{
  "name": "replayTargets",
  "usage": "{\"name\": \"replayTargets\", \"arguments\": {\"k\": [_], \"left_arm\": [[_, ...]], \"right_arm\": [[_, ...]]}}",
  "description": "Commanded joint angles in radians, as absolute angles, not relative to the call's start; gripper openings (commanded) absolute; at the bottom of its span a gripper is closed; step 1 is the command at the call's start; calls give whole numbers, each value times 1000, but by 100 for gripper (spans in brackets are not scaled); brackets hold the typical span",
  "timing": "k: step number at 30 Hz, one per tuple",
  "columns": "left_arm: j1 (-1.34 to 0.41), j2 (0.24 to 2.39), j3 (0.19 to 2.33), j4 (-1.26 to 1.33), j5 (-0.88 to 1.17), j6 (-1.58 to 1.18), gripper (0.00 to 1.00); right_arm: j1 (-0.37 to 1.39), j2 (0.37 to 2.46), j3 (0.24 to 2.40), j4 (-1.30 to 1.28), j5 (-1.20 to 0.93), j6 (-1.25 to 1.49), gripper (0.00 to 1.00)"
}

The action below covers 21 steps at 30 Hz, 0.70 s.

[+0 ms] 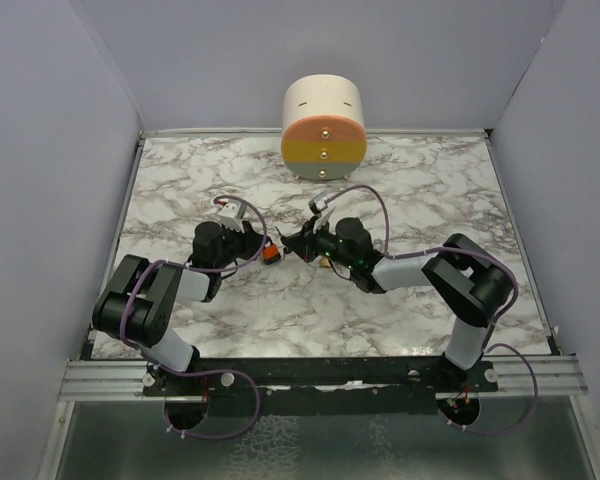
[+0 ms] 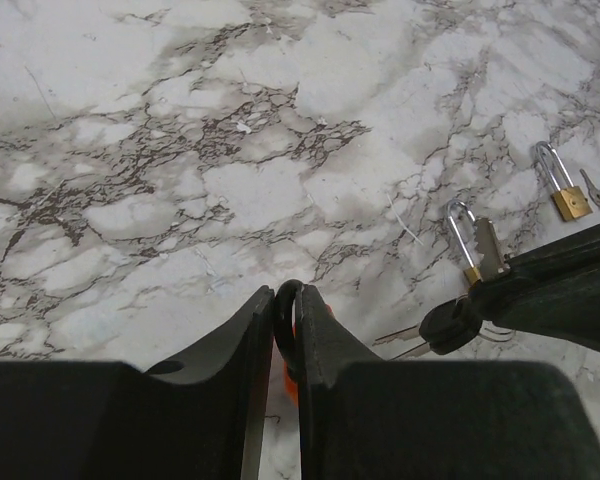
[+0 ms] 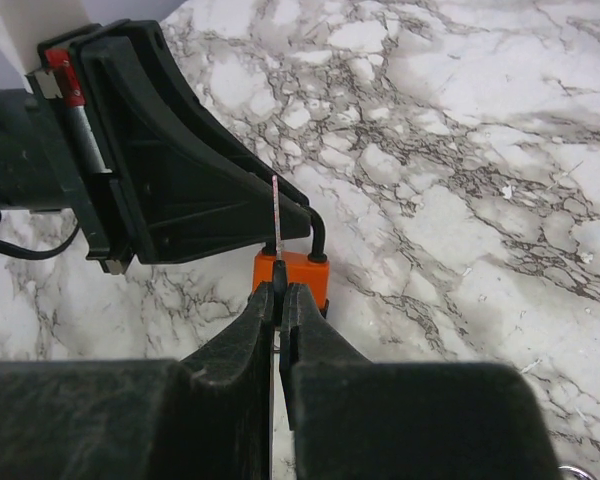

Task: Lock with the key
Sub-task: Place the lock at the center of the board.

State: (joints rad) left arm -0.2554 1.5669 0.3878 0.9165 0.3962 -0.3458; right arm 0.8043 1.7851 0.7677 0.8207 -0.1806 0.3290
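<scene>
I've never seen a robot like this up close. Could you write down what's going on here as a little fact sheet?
Surface: marble table
Left gripper: shut on the black shackle of the orange padlock
Right gripper: shut on a thin metal key, seen edge-on, a little short of the orange padlock
Key in the lock: cannot tell
Also lying on the table: brass padlock, second brass padlock
At the back: round white container with orange, yellow and green bands on its face

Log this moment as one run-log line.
phase: key alignment | left gripper: shut on orange padlock shackle | right gripper: shut on key, aimed past padlock | insertion: cannot tell
</scene>
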Motion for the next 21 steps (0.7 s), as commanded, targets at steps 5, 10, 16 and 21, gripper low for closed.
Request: {"name": "replayTargets", "arguments": {"k": [5, 10, 16, 21], "left_arm": [[-249, 1586, 405, 846, 329, -324, 32], [-248, 1575, 412, 841, 296, -324, 35], [-249, 1577, 438, 840, 280, -329, 36], [-249, 1538, 426, 839, 262, -338, 36]], "right_arm": [[811, 1878, 818, 857, -124, 331, 1], [811, 1912, 836, 838, -103, 316, 1], [811, 1947, 857, 800, -61, 312, 1], [811, 1970, 880, 741, -31, 311, 1]]}}
